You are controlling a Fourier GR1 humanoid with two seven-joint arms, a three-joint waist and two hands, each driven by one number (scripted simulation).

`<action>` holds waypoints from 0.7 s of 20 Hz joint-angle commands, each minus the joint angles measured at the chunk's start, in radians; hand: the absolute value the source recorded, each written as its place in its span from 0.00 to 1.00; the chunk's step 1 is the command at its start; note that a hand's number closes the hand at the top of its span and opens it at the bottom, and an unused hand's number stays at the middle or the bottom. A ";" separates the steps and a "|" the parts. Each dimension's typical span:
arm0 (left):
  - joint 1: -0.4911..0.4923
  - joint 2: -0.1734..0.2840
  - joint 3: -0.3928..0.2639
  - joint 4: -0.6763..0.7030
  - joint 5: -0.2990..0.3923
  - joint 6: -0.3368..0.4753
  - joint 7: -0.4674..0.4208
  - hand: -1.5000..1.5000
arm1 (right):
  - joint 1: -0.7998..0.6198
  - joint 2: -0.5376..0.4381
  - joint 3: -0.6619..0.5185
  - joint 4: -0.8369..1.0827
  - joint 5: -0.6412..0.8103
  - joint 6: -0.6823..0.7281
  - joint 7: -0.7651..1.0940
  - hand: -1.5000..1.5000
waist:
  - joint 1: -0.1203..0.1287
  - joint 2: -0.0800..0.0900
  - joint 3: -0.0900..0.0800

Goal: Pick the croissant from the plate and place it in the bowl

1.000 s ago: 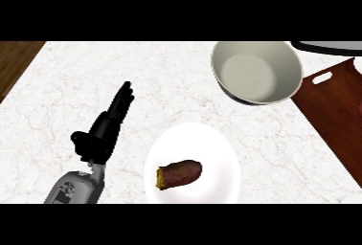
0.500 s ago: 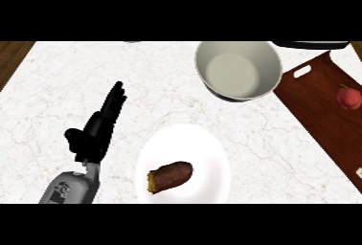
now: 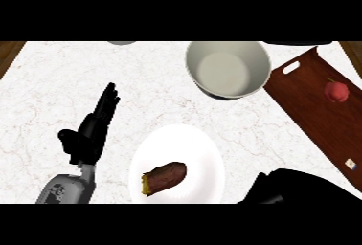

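Note:
A brown croissant (image 3: 164, 176) lies on the lower part of a white plate (image 3: 180, 143) near the counter's front edge. A pale, deep bowl (image 3: 228, 70) stands at the back, up and right of the plate, with nothing in it. My left hand (image 3: 90, 131) rests on the counter left of the plate, open with fingers straight and pointing away, touching neither plate nor croissant. My right hand (image 3: 297, 185) shows as a dark mass at the lower right, just right of the plate and apart from the croissant.
A dark wooden board (image 3: 318, 110) with a handle slot lies along the right side, with a red fruit (image 3: 336, 90) on it. A small grey object (image 3: 121, 43) and a dark item (image 3: 293, 43) sit at the far edge.
My right hand has come into view at the lower right beside the plate. Everything has shifted left in the view, and more of the board and its red fruit shows. The left hand keeps its pose.

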 commanded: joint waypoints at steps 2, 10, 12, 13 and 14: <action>0.020 0.024 0.016 -0.009 0.006 -0.022 -0.006 0.50 | -0.101 -0.144 -0.332 0.112 -0.347 0.163 0.005 1.00 | 0.003 -0.003 -0.001; -0.013 -0.012 -0.006 -0.024 -0.009 -0.023 0.029 0.50 | -0.443 -0.120 -0.384 0.540 -0.297 0.289 0.077 1.00 | 0.027 -0.002 -0.002; -0.030 0.019 0.033 -0.031 0.021 -0.048 0.074 0.50 | -0.517 -0.069 -0.330 0.609 -0.177 0.282 0.065 1.00 | 0.036 -0.001 -0.002; 0.030 -0.010 -0.010 -0.044 -0.029 -0.015 0.007 0.50 | -0.489 -0.044 -0.299 0.592 -0.078 0.262 0.025 1.00 | 0.030 -0.003 -0.001; 0.009 0.007 0.008 -0.028 -0.013 -0.032 0.033 0.50 | -0.479 -0.021 -0.290 0.623 0.024 0.222 -0.045 1.00 | 0.036 0.002 -0.001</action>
